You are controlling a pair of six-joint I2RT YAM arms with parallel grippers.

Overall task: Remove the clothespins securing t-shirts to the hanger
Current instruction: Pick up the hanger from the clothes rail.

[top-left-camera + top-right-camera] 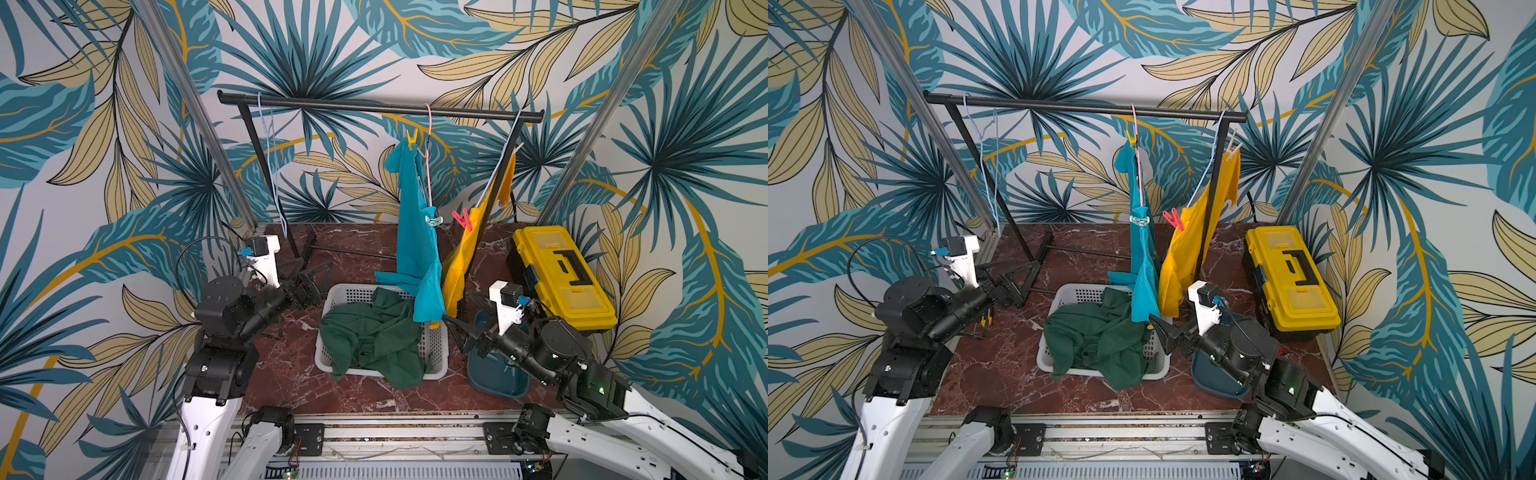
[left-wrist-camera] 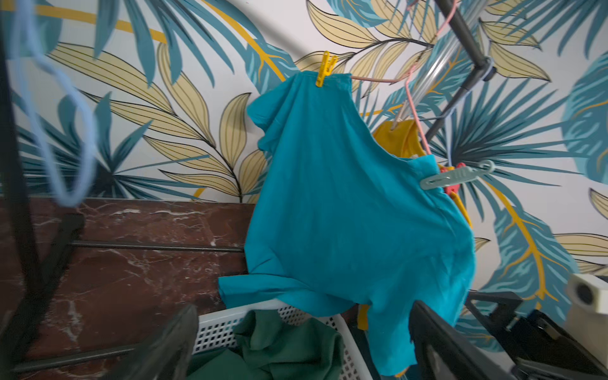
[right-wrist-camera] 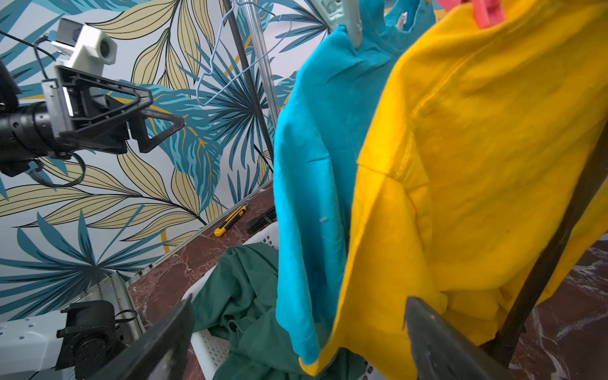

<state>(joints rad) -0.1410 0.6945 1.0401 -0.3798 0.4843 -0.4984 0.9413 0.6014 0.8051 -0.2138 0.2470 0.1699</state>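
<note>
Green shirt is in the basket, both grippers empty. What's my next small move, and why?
Probably move the left gripper right toward the turquoise shirt: its jaws are open and empty, and the teal pin plus the yellow pin hold the turquoise shirt on its pink hanger.
</note>
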